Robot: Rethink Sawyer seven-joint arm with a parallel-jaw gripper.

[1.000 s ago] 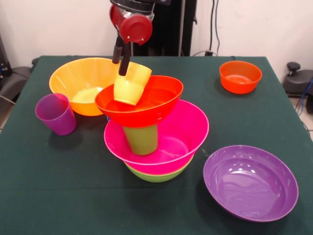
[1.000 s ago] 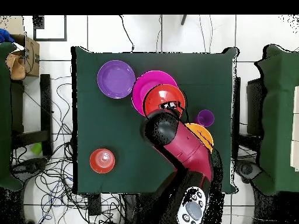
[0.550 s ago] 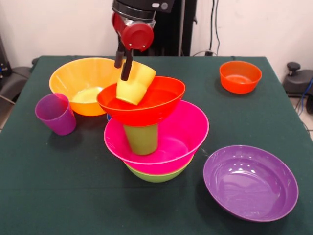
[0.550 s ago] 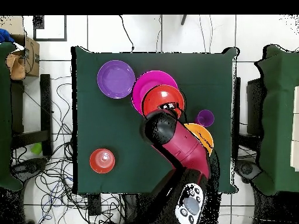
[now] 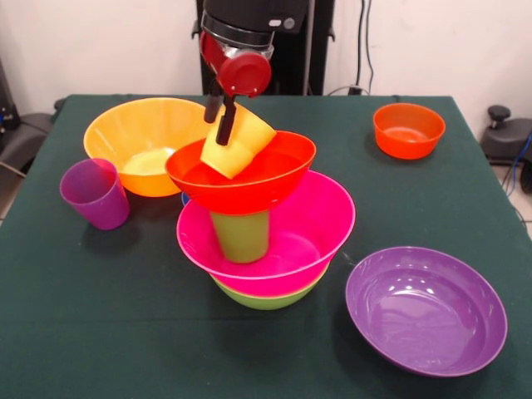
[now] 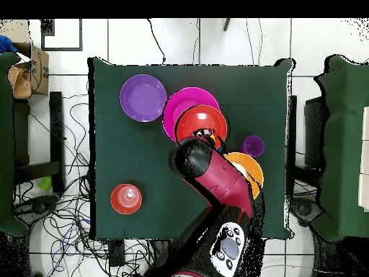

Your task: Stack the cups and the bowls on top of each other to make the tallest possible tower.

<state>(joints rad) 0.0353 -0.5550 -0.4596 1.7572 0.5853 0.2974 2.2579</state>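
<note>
The hand [image 5: 223, 116] pushes the tilted yellow cup (light, probably slippery plastic) in the red-orange bowl [image 5: 241, 175].

The pincer [image 5: 223, 110] has shifted rightward across the red-orange bowl [image 5: 241, 177], away from the big orange bowl [image 5: 143, 141], pushing the yellow cup [image 5: 236, 142] with it. The cup, resting in the red-orange bowl, has tipped further over, its base now swung toward the red-orange bowl's middle rather than resting near its left edge. The red-orange bowl has rocked slightly, its right rim sitting a touch lower over the pink bowl [image 5: 307, 233]. Overhead, the arm [image 6: 216, 180] has swung sideways.
</note>
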